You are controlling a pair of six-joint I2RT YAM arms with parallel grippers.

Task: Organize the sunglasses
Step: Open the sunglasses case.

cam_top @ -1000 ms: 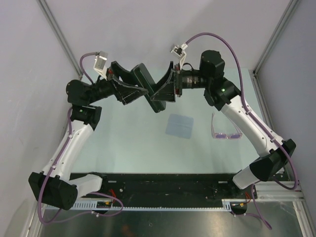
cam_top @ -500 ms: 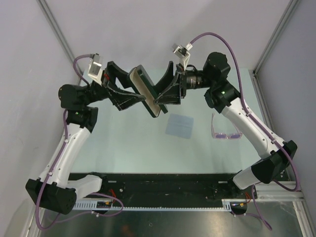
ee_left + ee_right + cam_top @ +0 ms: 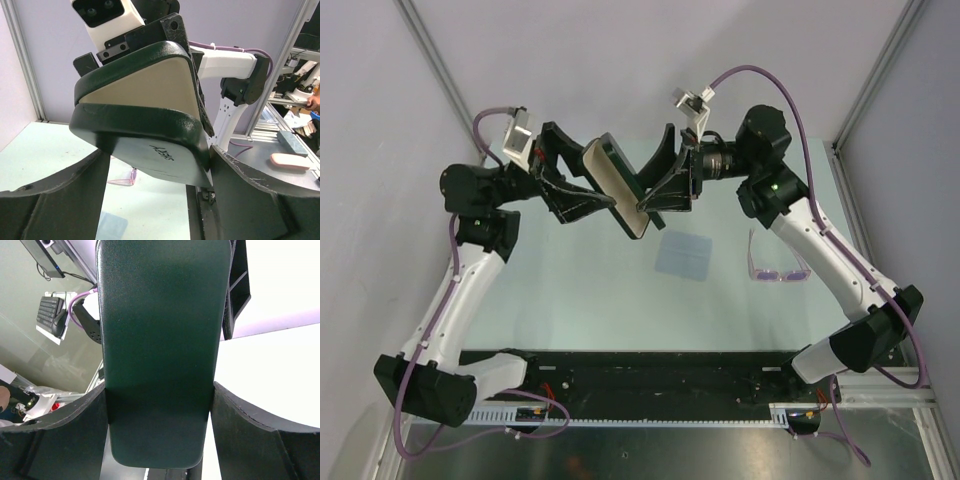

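Observation:
The sunglasses (image 3: 778, 262), with a thin pink-purple frame, lie on the table at the right, apart from both grippers. A corner of them shows under the case in the left wrist view (image 3: 122, 177). A dark oblong case (image 3: 620, 190) is held in the air at the back centre, its beige lining showing. My left gripper (image 3: 595, 198) is shut on its left side and my right gripper (image 3: 658, 195) on its right side. The case fills the left wrist view (image 3: 145, 115) between my left gripper (image 3: 160, 152). It also fills the right wrist view (image 3: 160, 340) between my right gripper (image 3: 159, 390).
A pale blue square cloth (image 3: 684, 254) lies flat on the table below the case, left of the sunglasses, and shows in the left wrist view (image 3: 110, 225). Grey walls and metal posts (image 3: 870, 90) close in the back and sides.
The case has turned with the grippers, showing its beige lining. The left arm has shifted slightly left. The sunglasses and cloth have not moved.

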